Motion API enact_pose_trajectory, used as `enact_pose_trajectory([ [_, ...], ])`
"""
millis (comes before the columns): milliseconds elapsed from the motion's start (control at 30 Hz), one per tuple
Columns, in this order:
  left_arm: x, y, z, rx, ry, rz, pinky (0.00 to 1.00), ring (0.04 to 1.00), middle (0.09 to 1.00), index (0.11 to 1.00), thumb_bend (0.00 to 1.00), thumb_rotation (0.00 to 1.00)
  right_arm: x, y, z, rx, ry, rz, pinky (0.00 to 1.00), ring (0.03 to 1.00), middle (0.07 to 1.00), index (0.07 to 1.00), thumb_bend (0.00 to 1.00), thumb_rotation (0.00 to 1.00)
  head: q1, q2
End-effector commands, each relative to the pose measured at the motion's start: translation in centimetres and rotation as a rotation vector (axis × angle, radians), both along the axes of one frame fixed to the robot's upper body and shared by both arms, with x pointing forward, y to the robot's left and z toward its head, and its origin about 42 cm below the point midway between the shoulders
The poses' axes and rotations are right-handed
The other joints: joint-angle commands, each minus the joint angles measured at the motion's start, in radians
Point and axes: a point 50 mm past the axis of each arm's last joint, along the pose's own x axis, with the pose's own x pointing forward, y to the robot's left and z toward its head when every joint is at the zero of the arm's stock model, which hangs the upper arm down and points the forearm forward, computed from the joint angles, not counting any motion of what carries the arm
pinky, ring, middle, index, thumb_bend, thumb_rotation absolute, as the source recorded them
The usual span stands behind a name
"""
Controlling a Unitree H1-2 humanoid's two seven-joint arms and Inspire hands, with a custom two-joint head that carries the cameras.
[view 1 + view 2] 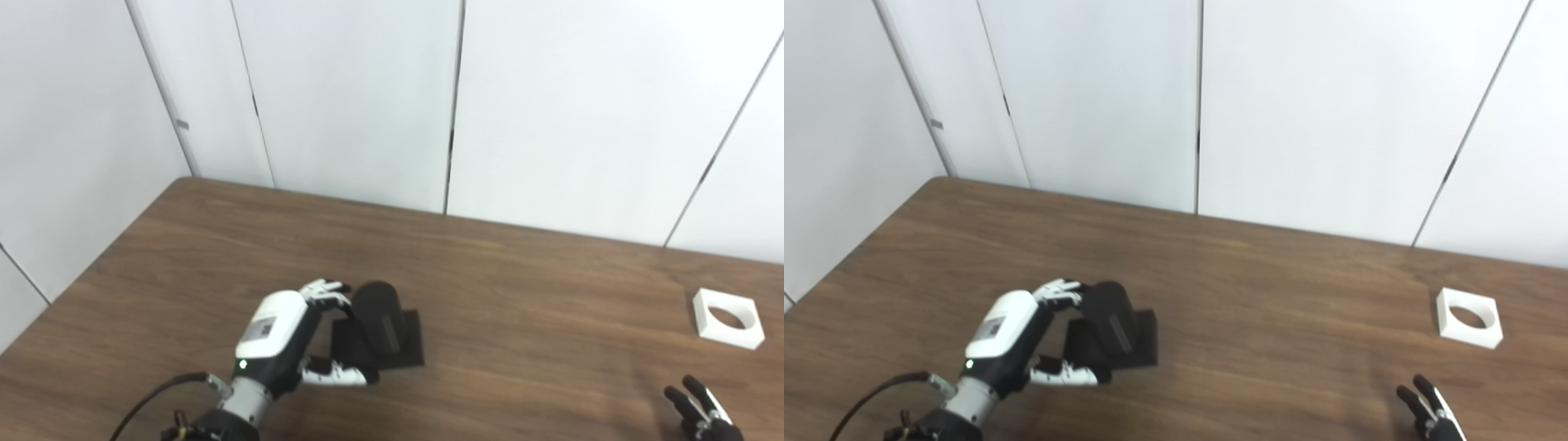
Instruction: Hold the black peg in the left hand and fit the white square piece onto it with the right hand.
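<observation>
Cupping black peg (pixel 378 321), fingers (pixel 324 294) spread

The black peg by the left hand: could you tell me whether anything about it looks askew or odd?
Nothing looks damaged. The black peg stands upright on its square base on the table, with the left hand cupped around it, fingers at its far side. The white square piece lies flat, far right, untouched.

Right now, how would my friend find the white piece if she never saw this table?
Start at the brown wooden table and look to its far right side, away from the black peg by the left hand. The white square piece lies alone there; it is the only white block, with a round hole through it.
</observation>
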Motion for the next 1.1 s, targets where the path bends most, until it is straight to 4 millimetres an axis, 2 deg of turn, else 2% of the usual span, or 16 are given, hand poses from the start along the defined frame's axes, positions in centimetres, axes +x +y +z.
enact_pose_trajectory([
  [0, -0.7, -1.7, 1.3, -0.012, -0.079, -0.068, 0.76, 0.893, 0.839, 0.488, 0.51, 0.06, -0.1, 0.8, 1.3, 0.000, -0.043, -0.009, 1.00, 0.957, 0.891, 0.931, 0.52, 1.00, -0.004, 0.003],
  [100, -1.8, -3.4, 0.5, -0.026, -0.059, -0.117, 0.76, 0.891, 0.831, 0.486, 0.51, 0.05, -0.1, 1.1, 1.6, -0.013, -0.041, -0.011, 1.00, 0.957, 0.889, 0.934, 0.53, 1.00, -0.031, 0.017],
  [300, -3.5, -6.3, -1.7, 0.022, -0.009, -0.225, 0.92, 0.889, 0.822, 0.487, 0.51, 0.05, -0.2, 1.6, 2.0, -0.033, -0.031, -0.013, 1.00, 0.950, 0.879, 0.926, 0.53, 1.00, -0.078, 0.041],
  [467, -4.4, -7.5, -3.3, 0.049, 0.037, -0.278, 0.92, 0.887, 0.818, 0.486, 0.51, 0.05, -0.3, 2.0, 2.3, -0.044, -0.027, -0.012, 1.00, 0.949, 0.873, 0.911, 0.54, 1.00, -0.121, 0.058],
  [833, -4.5, -7.3, -5.5, 0.063, 0.085, -0.318, 0.88, 0.875, 0.811, 0.486, 0.51, 0.05, 0.0, 2.3, 2.3, -0.054, -0.025, -0.019, 1.00, 0.940, 0.868, 0.893, 0.56, 1.00, -0.191, 0.089],
  [1067, -4.1, -6.4, -6.3, 0.083, 0.125, -0.304, 0.88, 0.880, 0.811, 0.487, 0.51, 0.05, 0.3, 2.6, 2.2, -0.036, -0.034, -0.022, 1.00, 0.945, 0.879, 0.889, 0.55, 1.00, -0.307, 0.090],
])
